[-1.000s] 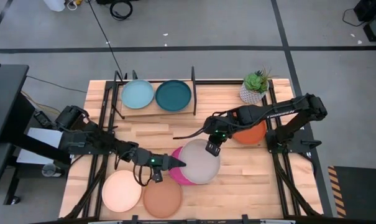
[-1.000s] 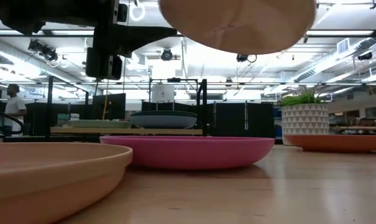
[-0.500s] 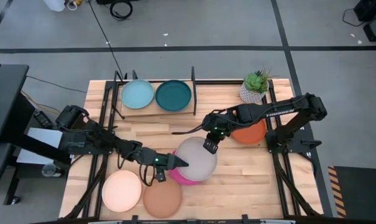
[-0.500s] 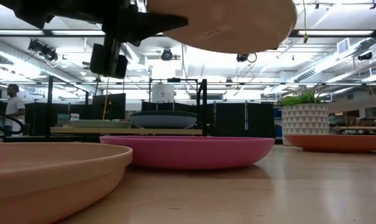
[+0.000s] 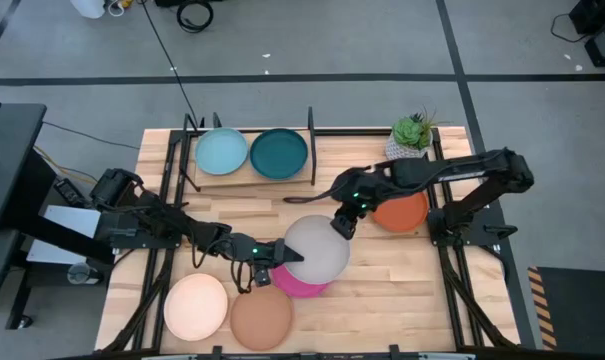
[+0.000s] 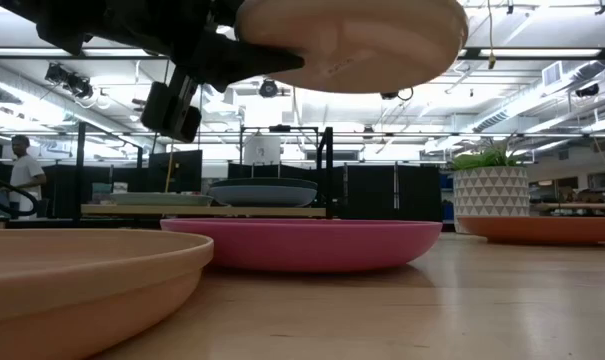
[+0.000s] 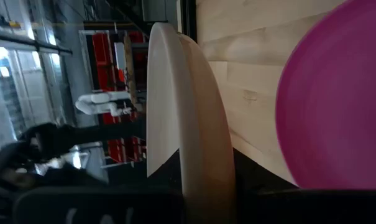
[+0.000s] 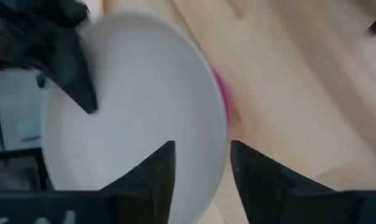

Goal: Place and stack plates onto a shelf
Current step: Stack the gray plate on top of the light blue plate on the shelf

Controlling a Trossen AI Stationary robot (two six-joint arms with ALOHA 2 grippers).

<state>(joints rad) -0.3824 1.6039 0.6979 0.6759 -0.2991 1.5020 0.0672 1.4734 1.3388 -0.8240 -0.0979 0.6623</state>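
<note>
Light grey plate (image 5: pixel 317 250) hiding most of magenta plate (image 5: pixel 300 284), left gripper (image 5: pixel 282 255) clamping its rim

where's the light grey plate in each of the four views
High view: the light grey plate sits at table centre, over the magenta plate, between both arms.
Low view: its underside fills the top centre, lifted above the magenta plate.
Left wrist view: seen edge-on, centre.
Right wrist view: its face fills the left and centre.
Shared landmark: the magenta plate, in all four views.
</note>
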